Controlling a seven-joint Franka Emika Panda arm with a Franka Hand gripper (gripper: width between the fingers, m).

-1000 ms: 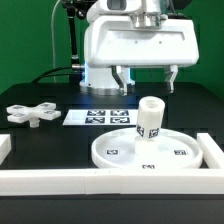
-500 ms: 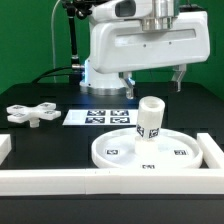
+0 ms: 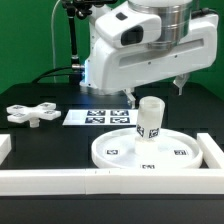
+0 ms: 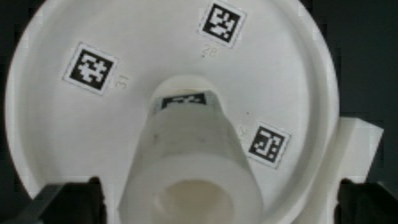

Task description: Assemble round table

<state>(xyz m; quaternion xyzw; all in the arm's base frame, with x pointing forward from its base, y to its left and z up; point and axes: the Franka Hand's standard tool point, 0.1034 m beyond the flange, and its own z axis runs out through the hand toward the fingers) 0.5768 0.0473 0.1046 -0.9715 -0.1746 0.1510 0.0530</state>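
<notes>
The large round disc [image 3: 115,152] lies flat on the black table in the front right corner of the white rails. The short cylindrical leg [image 3: 150,118] stands upright on the disc's middle. The cross-shaped base [image 3: 30,114] lies apart at the exterior view's left. My gripper [image 3: 156,90] is open and empty, hanging just above the leg, its fingers [image 3: 132,93] spread to either side. In the wrist view the leg [image 4: 192,150] rises from the disc [image 4: 143,50] between the dark fingertips [image 4: 71,205] of the gripper [image 4: 214,206].
The marker board [image 3: 107,117] lies flat behind the disc. White border rails run along the front [image 3: 70,181] and the exterior view's right [image 3: 212,150]. The arm's white body fills the space above the disc.
The arm has swung toward the exterior view's right and tilted. The open gripper has shifted with it and come down closer over the leg. The parts have not moved.
</notes>
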